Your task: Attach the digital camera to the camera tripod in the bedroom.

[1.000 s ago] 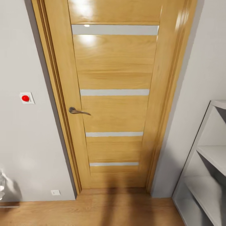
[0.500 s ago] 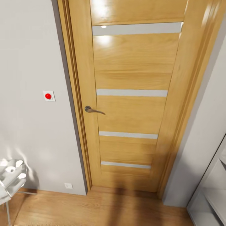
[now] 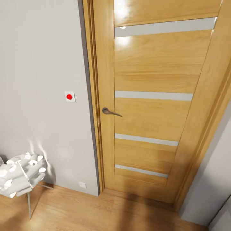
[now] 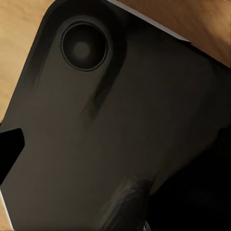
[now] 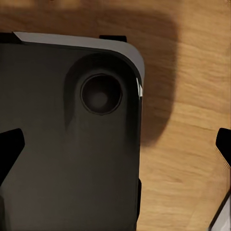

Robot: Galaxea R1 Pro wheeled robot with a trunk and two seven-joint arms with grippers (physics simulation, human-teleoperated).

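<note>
Facing the head camera is a closed wooden door (image 3: 154,106), honey-coloured with four pale horizontal strips across it and a curved metal handle (image 3: 110,112) near its left edge. A grey wall (image 3: 38,80) is running along to the left of the door frame, carrying a small white plate with a red button (image 3: 69,96) and, low down near the floor, a white socket (image 3: 82,184). Standing in the lower left corner on thin metal legs is a white bundle of rolled shapes (image 3: 21,175), just in front of the wall. Light wood floor (image 3: 80,211) is spreading below.

Both wrist cameras are looking down on a dark, rounded-cornered body of the robot (image 4: 110,134) with a round recess (image 5: 100,95) in it, over the same wood floor (image 5: 192,120). Black tips are showing at the edges of those pictures, but whether either gripper is released or clenched I cannot tell. Neither picture is revealing where the camera or the tripod is sitting.
</note>
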